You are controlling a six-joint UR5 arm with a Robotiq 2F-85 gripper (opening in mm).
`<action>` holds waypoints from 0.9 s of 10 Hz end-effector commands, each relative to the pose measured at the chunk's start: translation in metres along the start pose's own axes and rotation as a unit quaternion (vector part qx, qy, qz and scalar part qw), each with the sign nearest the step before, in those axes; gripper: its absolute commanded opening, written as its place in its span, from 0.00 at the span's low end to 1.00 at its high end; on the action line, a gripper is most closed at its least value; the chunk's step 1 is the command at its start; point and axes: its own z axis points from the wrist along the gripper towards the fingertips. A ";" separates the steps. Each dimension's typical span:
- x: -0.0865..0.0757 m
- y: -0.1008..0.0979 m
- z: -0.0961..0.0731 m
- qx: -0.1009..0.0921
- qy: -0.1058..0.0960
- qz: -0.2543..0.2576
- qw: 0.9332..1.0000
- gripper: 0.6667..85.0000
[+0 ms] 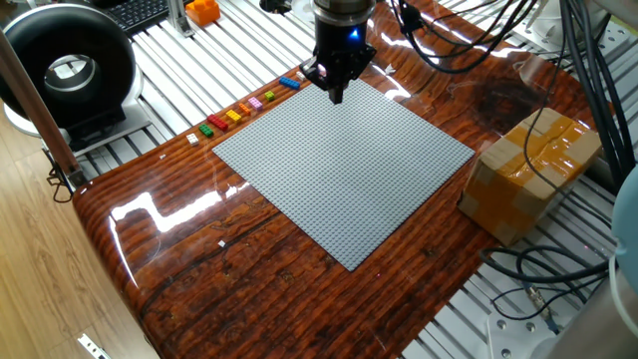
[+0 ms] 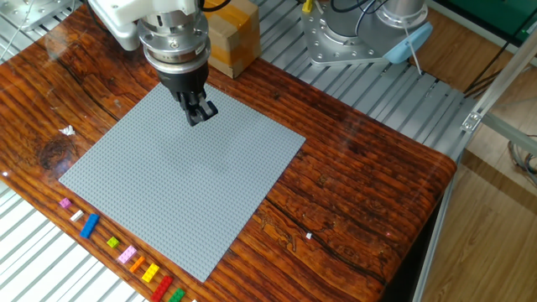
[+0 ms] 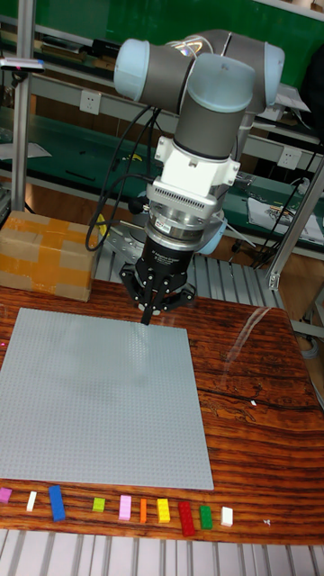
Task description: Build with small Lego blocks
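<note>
On the wooden table (image 2: pixel 369 168), small Lego blocks (image 3: pixel 126 508) line up well apart from the pressed-together jaws.

I count ten small Lego blocks (image 3: pixel 126 508) in a row | one grey baseplate (image 3: pixel 94 396) | one cardboard box (image 3: pixel 49 255) | one gripper (image 3: pixel 147 317)

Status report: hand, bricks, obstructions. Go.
Hand shut, empty, above baseplate middle. Lego blocks untouched, in a row along the table edge. Cardboard box beside plate, clear of the bricks.
</note>
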 end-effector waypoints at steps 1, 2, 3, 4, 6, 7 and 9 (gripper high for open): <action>0.002 0.007 -0.001 -0.014 0.005 0.017 1.000 0.00; 0.001 0.006 -0.001 -0.013 0.002 0.021 1.000 0.00; -0.002 0.007 -0.001 -0.015 -0.002 0.031 0.999 0.00; -0.001 0.008 -0.001 -0.016 0.000 0.047 0.999 0.00; -0.009 0.012 -0.001 -0.026 -0.015 0.070 0.997 0.00; -0.017 0.015 -0.002 -0.033 -0.031 0.071 0.996 0.00; -0.044 0.028 -0.006 -0.061 -0.080 0.079 0.992 0.00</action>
